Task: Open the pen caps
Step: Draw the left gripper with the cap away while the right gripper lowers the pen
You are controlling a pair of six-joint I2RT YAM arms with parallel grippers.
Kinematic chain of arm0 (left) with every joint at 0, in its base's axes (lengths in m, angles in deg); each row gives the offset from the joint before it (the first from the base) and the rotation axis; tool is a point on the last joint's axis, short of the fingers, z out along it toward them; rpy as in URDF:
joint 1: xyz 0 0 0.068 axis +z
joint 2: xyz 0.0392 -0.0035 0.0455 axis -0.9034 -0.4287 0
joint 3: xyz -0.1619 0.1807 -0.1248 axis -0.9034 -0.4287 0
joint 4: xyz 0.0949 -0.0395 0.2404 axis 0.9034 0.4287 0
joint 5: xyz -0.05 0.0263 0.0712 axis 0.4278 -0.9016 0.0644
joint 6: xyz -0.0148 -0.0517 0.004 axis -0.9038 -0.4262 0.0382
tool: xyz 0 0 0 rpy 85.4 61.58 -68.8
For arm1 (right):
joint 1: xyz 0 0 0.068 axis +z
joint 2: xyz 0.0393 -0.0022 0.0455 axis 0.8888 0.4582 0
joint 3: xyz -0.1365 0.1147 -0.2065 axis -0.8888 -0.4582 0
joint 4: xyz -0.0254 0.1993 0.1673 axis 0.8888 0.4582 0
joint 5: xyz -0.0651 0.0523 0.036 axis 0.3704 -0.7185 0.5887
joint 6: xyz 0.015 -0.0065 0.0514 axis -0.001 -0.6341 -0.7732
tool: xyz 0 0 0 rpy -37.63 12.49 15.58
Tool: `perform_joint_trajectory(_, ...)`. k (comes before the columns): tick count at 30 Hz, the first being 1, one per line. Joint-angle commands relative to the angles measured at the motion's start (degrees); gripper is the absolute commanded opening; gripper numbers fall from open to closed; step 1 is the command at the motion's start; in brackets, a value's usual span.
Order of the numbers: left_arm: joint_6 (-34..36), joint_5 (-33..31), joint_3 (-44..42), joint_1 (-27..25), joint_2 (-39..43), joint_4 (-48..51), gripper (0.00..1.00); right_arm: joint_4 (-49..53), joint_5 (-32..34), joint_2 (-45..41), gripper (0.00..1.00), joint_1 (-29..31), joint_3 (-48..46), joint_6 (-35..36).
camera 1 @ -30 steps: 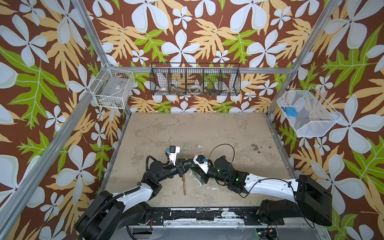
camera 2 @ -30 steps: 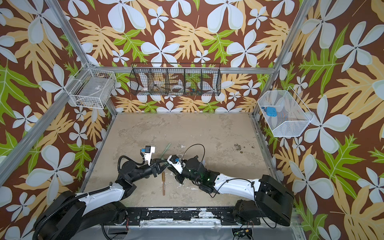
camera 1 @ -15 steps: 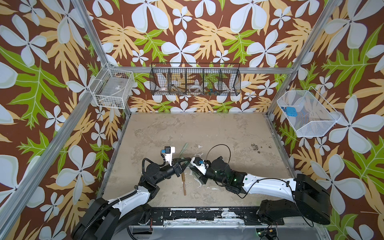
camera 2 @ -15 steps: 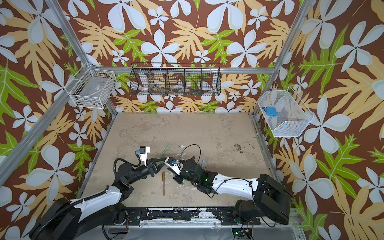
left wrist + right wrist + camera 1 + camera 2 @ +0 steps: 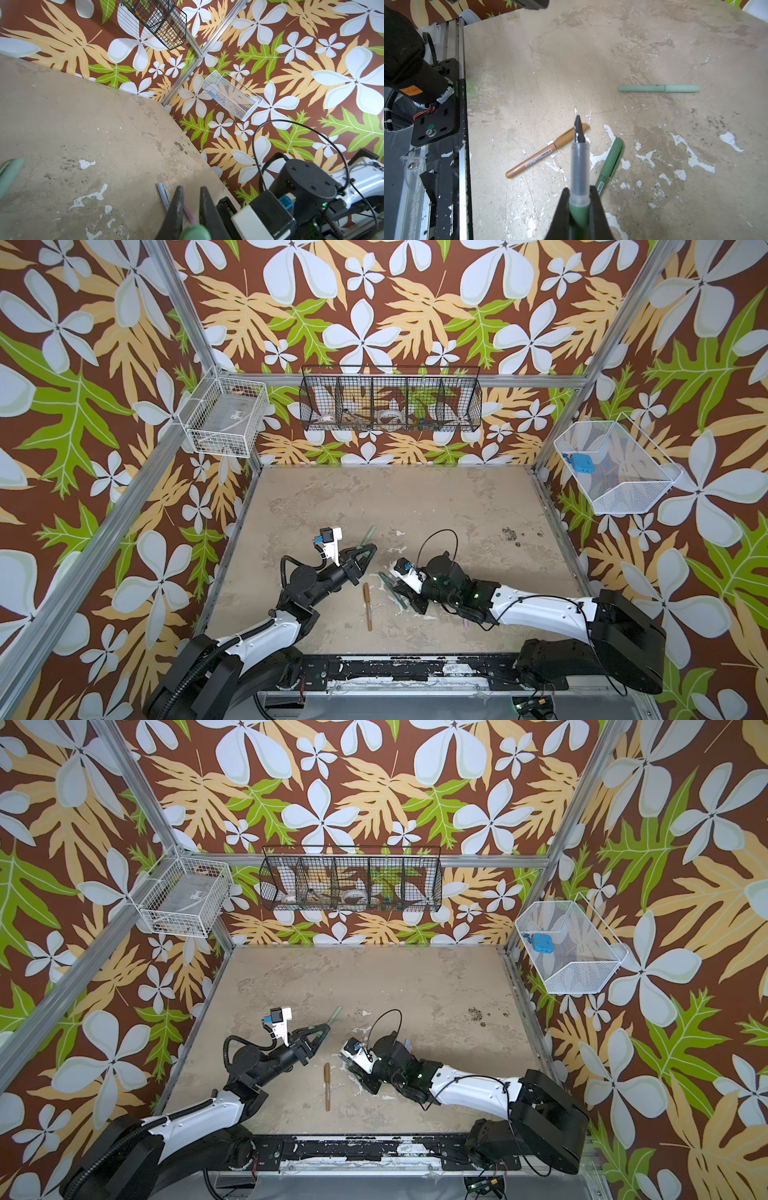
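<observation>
On the worn beige tabletop (image 5: pixel 415 497), in both top views, a capped brown pen (image 5: pixel 367 605) lies between the two arms. Left wrist view: the left gripper (image 5: pixel 191 191) is pinched narrow on a stubby green matte pen cap (image 5: pixel 194 232). Right wrist view: the right gripper (image 5: pixel 579 190) clamps a dark green pen body (image 5: pixel 579 209), bare black nib (image 5: pixel 578 128) sticking out. A sage green pen (image 5: pixel 659 88) lies capped on the table beyond it.
</observation>
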Motion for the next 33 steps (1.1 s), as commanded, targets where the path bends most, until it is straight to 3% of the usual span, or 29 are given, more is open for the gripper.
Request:
perform_joint_trajectory(1, 2.21, -5.92, 1.55, 0.17, 0.86, 7.59, 0.00, -0.90, 5.10, -0.80, 0.00, -0.03, -0.29, -1.76)
perform_joint_trajectory(7, 3.22, -21.07, 5.88, 1.23, -0.10, 26.94, 0.00, -1.59, 9.96, -2.03, 0.00, -3.90, -0.96, -6.37)
perform_joint_trajectory(14, 2.40, -23.91, 7.79, 6.18, -6.34, 31.26, 0.00, -2.12, 10.39, -3.53, 0.00, -15.09, -2.44, -14.23)
perform_joint_trajectory(23, 2.58, -33.35, 11.57, 9.61, -12.89, 39.48, 0.00, 2.53, 18.28, -2.31, 0.00, -30.69, -3.58, -23.48)
perform_joint_trajectory(33, 1.16, -36.24, 13.85, 12.62, -16.75, 45.59, 0.00, 3.07, 19.72, -1.49, 0.00, -40.67, -6.23, -28.91)
